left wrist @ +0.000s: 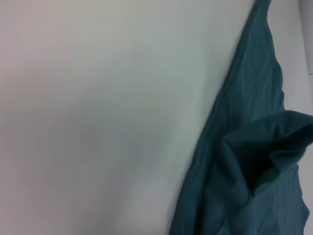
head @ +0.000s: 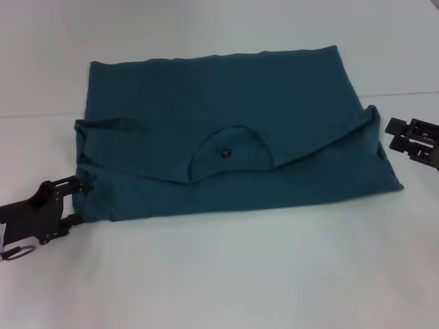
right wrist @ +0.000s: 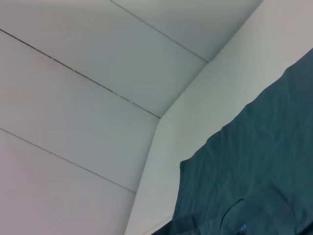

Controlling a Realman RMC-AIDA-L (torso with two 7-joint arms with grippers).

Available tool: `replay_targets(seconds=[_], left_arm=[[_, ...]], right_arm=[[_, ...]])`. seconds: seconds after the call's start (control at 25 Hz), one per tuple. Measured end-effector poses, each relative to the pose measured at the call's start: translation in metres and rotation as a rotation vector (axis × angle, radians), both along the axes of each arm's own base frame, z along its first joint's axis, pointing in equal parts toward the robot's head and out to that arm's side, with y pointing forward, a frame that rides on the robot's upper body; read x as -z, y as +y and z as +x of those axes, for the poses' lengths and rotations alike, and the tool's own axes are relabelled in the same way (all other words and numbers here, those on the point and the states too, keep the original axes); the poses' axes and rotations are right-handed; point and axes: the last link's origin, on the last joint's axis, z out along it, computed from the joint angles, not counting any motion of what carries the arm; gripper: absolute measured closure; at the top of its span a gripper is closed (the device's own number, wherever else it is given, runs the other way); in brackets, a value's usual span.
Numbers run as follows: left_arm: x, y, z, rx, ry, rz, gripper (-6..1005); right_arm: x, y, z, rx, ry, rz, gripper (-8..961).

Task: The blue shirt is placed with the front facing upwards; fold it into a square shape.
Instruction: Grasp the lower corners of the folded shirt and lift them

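The blue shirt (head: 226,137) lies on the white table, its upper part folded toward me so the plain back shows. The round collar (head: 230,152) with a small dark spot sits mid-cloth. My left gripper (head: 81,185) is at the shirt's near left corner, touching its edge. My right gripper (head: 391,130) hovers just off the shirt's right edge, beside a raised corner. The left wrist view shows a puckered fold of the shirt (left wrist: 254,161). A broad part of the shirt with its collar, bare table and the panelled wall appear in the right wrist view.
White table (head: 240,274) surrounds the shirt, with a wide bare strip in front. A pale panelled wall (right wrist: 98,98) rises behind the table's far edge. A small ring hangs by the left arm (head: 20,251).
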Motion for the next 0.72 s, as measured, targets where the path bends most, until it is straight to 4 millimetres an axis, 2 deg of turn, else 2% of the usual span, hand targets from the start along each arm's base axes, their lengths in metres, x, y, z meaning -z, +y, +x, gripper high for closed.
replay_targets(seconds=[0.44, 0.72], left_arm=[[-0.0013, 0.0102, 0.0106, 0.043, 0.015, 0.002, 280], [0.0009, 0.0022, 0.0087, 0.053, 0.014, -0.037, 280]], right_arm=[[-0.0001, -0.0006, 0.001, 0.004, 0.0, 0.002, 328], [0.0002, 0.0009, 0.0005, 0.006, -0.001, 0.004, 328]])
